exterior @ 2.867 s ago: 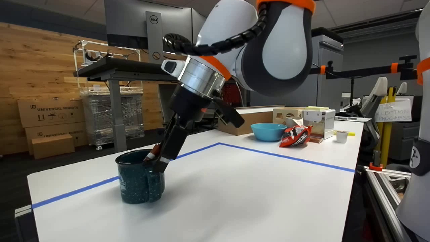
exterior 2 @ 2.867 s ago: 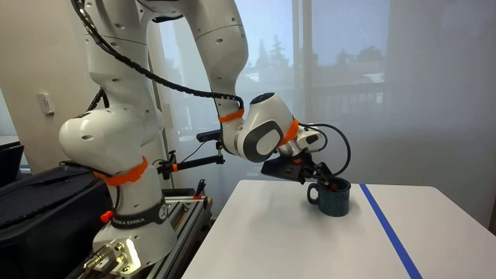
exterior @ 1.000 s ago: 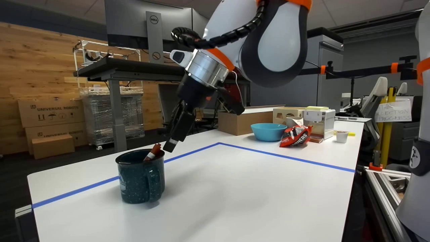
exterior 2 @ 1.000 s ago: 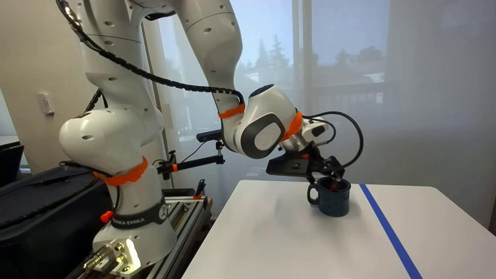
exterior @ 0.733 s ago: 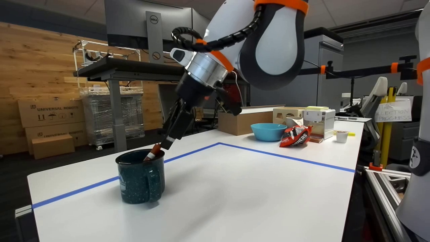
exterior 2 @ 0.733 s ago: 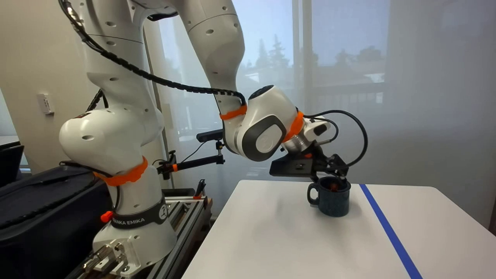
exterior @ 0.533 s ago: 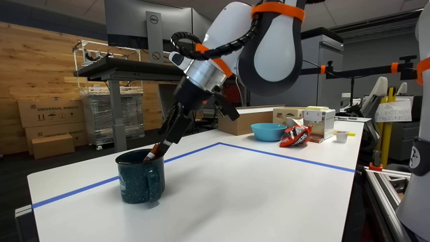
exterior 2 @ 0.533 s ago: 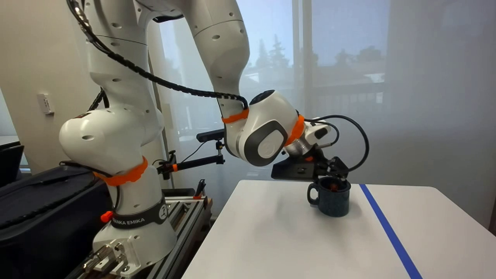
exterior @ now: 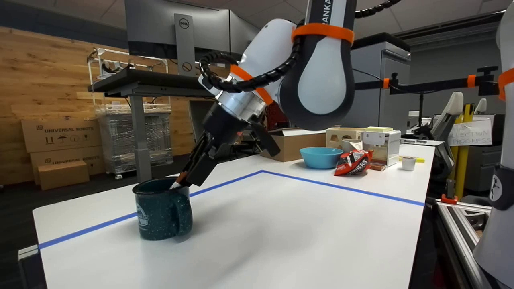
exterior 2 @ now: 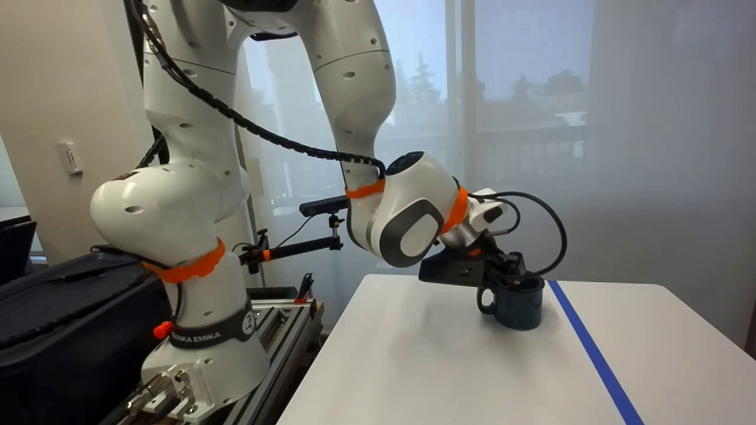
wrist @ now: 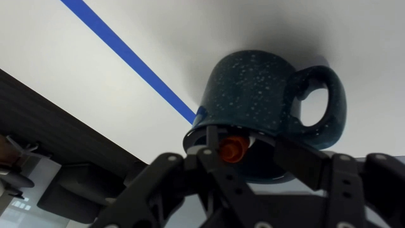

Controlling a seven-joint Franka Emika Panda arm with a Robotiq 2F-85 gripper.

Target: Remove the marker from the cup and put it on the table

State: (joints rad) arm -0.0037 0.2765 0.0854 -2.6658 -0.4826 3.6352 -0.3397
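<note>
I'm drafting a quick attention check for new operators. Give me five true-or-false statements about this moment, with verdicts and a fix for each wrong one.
1. The marker is in the cup. True.
2. The marker's end showing in the wrist view is green. False: it is orange-red.
3. In the wrist view, the gripper is open. True.
4. The blue bowl sits beside a red bag. True.
5. The cup is inside the bowl. False: it is on the table, apart from the bowl.
</note>
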